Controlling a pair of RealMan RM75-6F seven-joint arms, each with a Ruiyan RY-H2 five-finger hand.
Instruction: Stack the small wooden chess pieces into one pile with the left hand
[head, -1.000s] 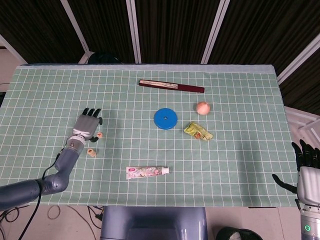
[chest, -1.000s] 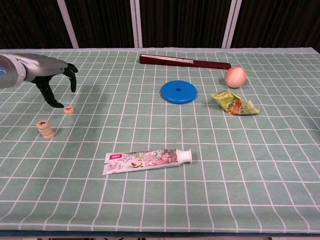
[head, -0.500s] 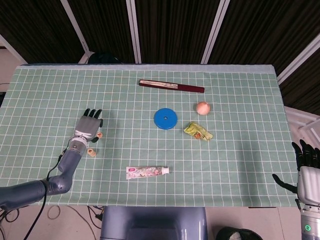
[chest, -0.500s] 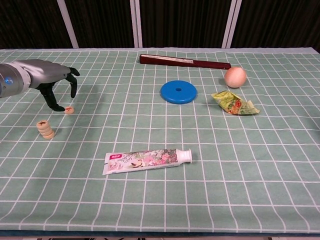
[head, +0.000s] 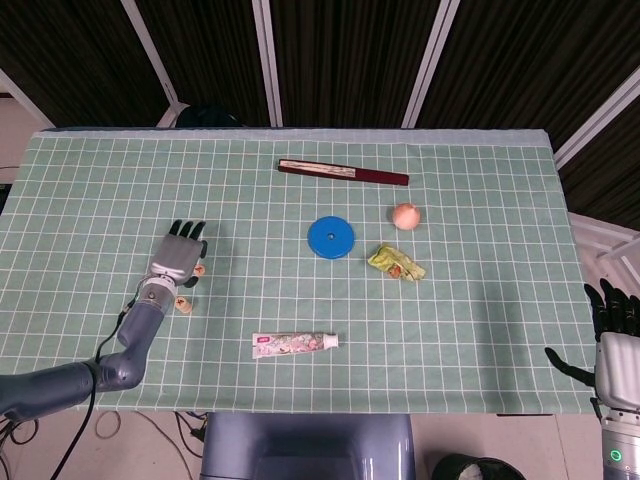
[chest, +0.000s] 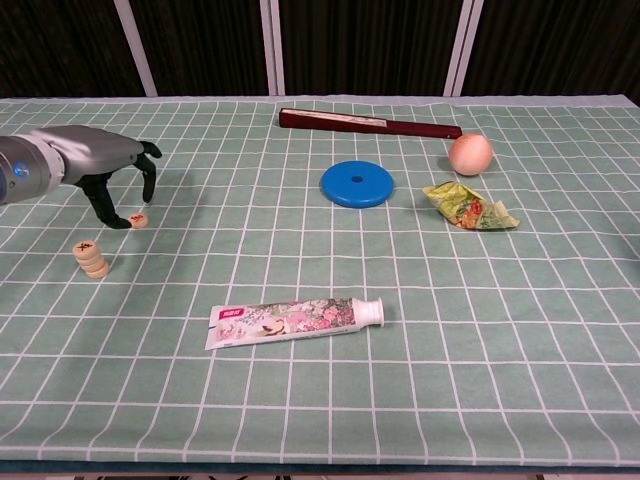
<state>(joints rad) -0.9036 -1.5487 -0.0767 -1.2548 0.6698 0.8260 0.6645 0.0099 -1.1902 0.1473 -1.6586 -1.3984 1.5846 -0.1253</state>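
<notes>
Evidently to gather the last loose chess piece (chest: 139, 220) at mid-left of the chest view, the left hand (chest: 112, 172) arches over it, fingers parted and empty, thumb tip touching it, with the pile (chest: 92, 258) just below-left.

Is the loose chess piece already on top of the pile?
No: the loose chess piece lies on the cloth beside the left hand, apart from the pile.

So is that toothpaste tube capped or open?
Capped: the toothpaste tube lies flat on the table with a white cap on its right end.
</notes>
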